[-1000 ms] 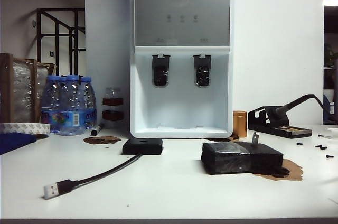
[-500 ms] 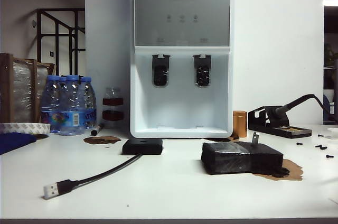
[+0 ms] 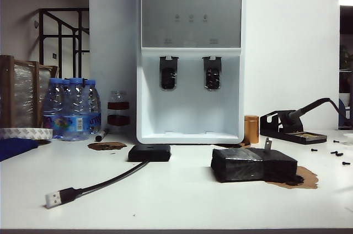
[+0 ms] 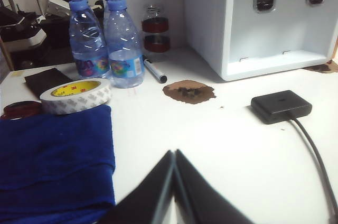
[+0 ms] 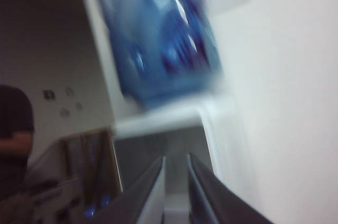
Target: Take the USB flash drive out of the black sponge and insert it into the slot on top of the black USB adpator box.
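The black sponge [image 3: 253, 165] lies on the white table, right of centre, with the USB flash drive [image 3: 267, 144] standing up out of its top. The black USB adpator box [image 3: 149, 153] [image 4: 280, 106] sits left of it, its cable [image 3: 105, 182] running to a silver plug [image 3: 53, 198]. The slot is too small to make out. Neither arm appears in the exterior view. My left gripper [image 4: 175, 152] is shut and empty, low over the table, near a blue cloth. My right gripper [image 5: 176, 156] is raised towards the dispenser's blue bottle, blurred, jaws slightly apart and empty.
A white water dispenser [image 3: 190, 63] stands behind the box and sponge. Water bottles [image 3: 71, 110], a tape roll [image 4: 76, 96], a marker [image 4: 155, 71] and a blue cloth [image 4: 53, 160] fill the left. A soldering stand [image 3: 292, 126], copper can [image 3: 251, 129] and loose screws [image 3: 336, 154] sit at the right.
Nothing on the table has moved. The whole exterior picture has shifted very slightly to the right.
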Controlling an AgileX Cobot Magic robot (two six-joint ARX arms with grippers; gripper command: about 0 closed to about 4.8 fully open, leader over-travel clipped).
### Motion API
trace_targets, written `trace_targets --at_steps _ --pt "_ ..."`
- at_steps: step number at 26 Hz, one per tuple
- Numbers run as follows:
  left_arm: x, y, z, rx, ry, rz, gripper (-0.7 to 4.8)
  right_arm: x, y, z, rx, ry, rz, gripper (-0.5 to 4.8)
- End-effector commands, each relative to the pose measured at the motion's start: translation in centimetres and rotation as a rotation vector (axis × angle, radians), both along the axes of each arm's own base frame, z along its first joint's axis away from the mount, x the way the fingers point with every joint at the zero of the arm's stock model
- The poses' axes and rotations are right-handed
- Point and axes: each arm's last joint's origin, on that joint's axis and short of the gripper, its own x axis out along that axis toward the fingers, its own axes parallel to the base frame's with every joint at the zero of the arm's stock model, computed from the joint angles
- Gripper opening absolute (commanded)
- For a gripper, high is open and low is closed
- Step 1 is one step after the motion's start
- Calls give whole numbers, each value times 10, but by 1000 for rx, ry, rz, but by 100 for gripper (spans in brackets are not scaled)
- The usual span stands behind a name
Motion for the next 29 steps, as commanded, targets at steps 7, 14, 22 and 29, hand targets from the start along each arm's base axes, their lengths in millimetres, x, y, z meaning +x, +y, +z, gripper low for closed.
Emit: trace_targets --at_steps 7,14,22,29 --pt "-4 -2 36 90 -232 -67 -4 40 13 129 -276 229 421 81" --pt "-18 -8 132 -96 -469 -302 -4 41 18 210 -358 233 729 167" --pt "145 -24 258 -195 -389 -796 -4 50 23 279 -346 9 859 167" --pt "284 -91 194 -210 -110 -1218 -4 64 27 235 -469 314 -28 187"
